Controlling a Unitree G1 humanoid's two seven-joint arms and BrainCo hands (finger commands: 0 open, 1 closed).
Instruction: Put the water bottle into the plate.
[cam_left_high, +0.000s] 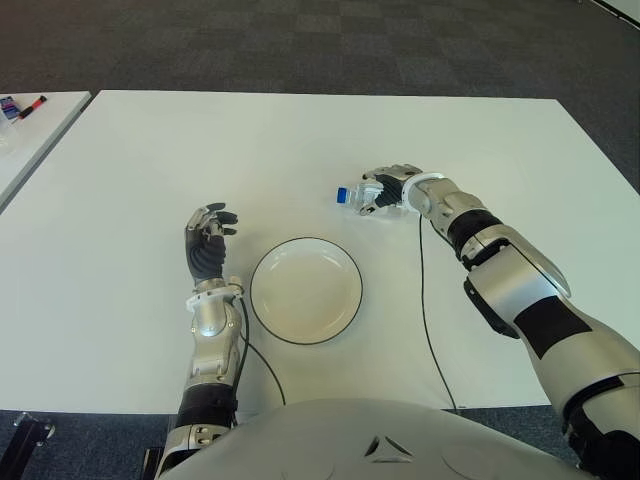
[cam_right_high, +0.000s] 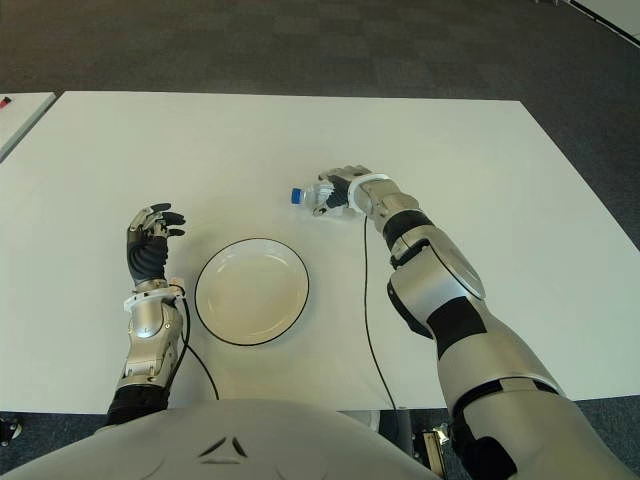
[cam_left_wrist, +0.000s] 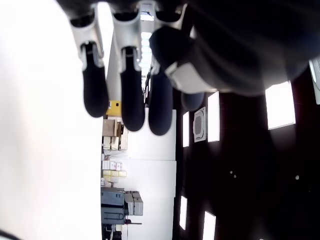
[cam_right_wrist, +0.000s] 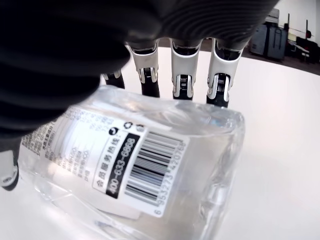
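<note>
A clear water bottle (cam_left_high: 355, 195) with a blue cap lies on its side on the white table (cam_left_high: 150, 160), cap pointing to the robot's left. My right hand (cam_left_high: 385, 190) is over its body with the fingers (cam_right_wrist: 182, 75) curled down its far side and the thumb on the near side, so it is shut on the water bottle (cam_right_wrist: 130, 165). The bottle still touches the table. The white plate (cam_left_high: 306, 290) with a dark rim sits nearer to me, to the left of the bottle, with nothing in it. My left hand (cam_left_high: 207, 245) shows just left of the plate, fingers (cam_left_wrist: 132, 95) relaxed and holding nothing.
A thin black cable (cam_left_high: 425, 300) runs from the right wrist back across the table towards me, right of the plate. A second table (cam_left_high: 25, 140) stands at the far left with small markers (cam_left_high: 30, 105) on it. Dark carpet lies beyond the far edge.
</note>
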